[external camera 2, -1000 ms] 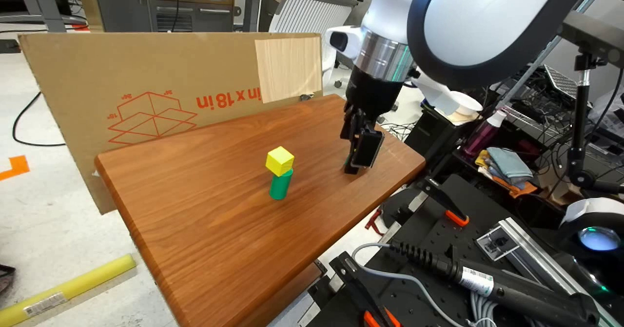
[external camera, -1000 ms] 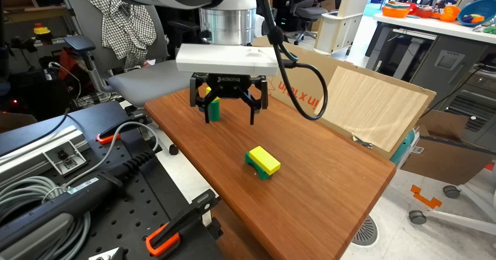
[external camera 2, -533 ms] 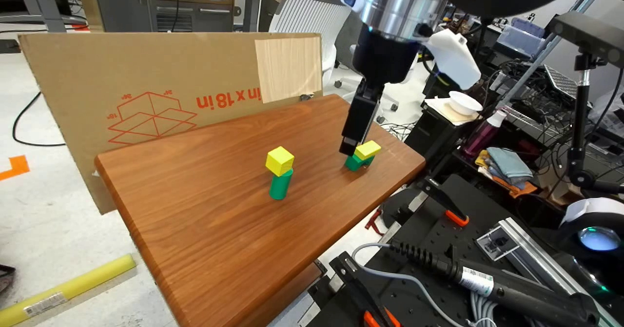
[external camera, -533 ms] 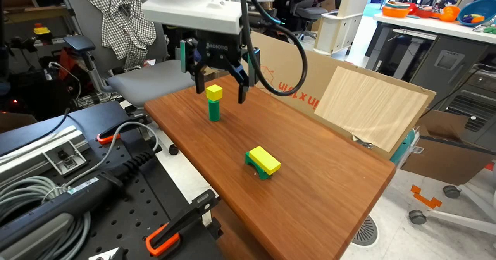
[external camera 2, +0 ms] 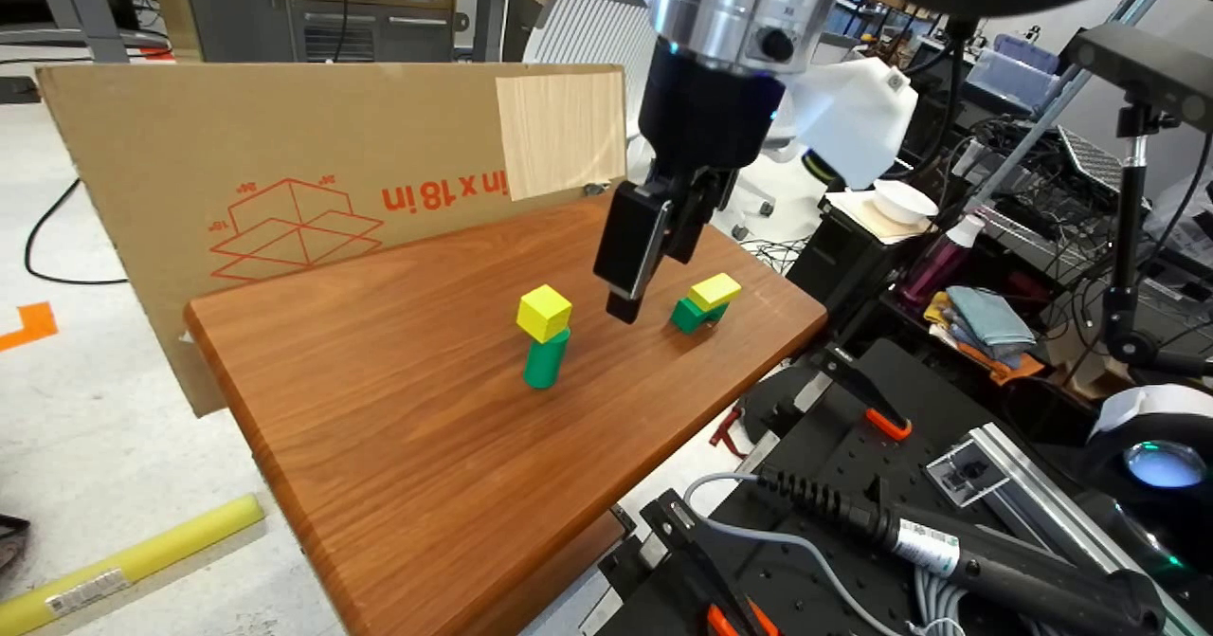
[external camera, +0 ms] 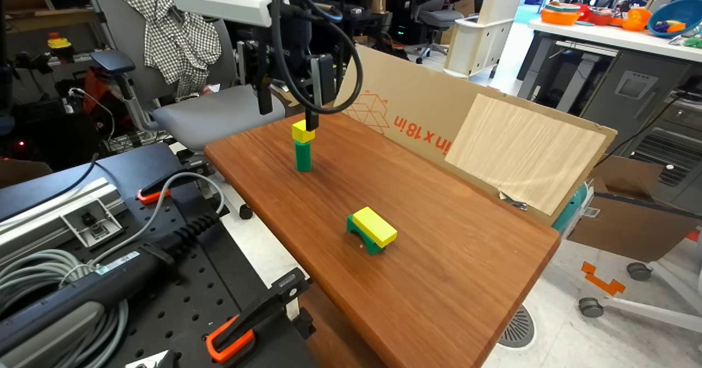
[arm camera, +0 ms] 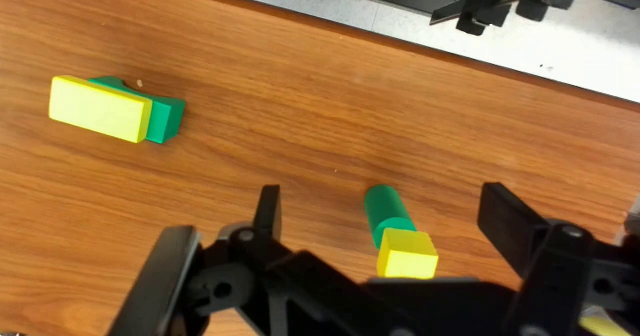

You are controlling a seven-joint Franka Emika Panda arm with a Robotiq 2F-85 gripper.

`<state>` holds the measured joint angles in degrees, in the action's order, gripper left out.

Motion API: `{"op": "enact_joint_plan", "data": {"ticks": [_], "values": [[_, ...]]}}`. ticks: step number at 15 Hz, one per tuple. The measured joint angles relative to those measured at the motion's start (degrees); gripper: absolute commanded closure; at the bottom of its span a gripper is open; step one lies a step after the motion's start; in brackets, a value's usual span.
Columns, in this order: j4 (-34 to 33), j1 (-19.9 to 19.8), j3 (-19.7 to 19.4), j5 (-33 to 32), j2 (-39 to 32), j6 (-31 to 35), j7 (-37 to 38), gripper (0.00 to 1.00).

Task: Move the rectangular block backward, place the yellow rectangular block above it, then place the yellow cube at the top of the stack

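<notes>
The green rectangular block, with an arched cut-out, rests on the table; it shows in both exterior views (external camera: 373, 247) (external camera 2: 696, 318) and the wrist view (arm camera: 165, 120). The yellow rectangular block lies flat on it, slightly offset, in both exterior views (external camera: 374, 226) (external camera 2: 715, 290) and the wrist view (arm camera: 97, 108). The yellow cube (external camera: 303, 131) (external camera 2: 544, 312) (arm camera: 410, 256) sits on an upright green cylinder (external camera: 303, 158) (external camera 2: 545, 363) (arm camera: 385, 206). My gripper (external camera: 288, 114) (external camera 2: 651, 278) (arm camera: 381, 198) is open and empty, above the table near the cube, its fingers spread wide.
A cardboard panel (external camera: 411, 105) (external camera 2: 379, 134) stands along one long edge of the wooden table (external camera: 439, 280) (external camera 2: 379, 427). A black bench with cables and a clamp (external camera: 258, 316) lies beyond the opposite edge. A cable loops beside the gripper.
My gripper has risen away from the yellow and green rectangular stack, moved toward the cylinder with the yellow cube, and turned. It stays open. The blocks have not moved.
</notes>
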<state>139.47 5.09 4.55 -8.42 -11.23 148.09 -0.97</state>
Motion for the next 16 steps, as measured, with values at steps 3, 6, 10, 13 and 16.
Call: {"op": "enact_joint_plan", "data": {"ticks": [3,6,10,13,16], "values": [[-1.07,2.38,0.42,0.00,-1.39,0.00,5.82,0.00],[-3.27,4.04,0.43,0.00,-4.00,-0.15,12.20,0.00],[-7.69,4.46,-0.01,0.01,-8.15,-1.15,18.70,0.00],[-10.89,4.48,-0.60,0.01,-10.91,-2.31,20.97,0.00],[-13.51,4.62,-1.11,0.01,-13.59,-3.28,22.05,0.13]]}}
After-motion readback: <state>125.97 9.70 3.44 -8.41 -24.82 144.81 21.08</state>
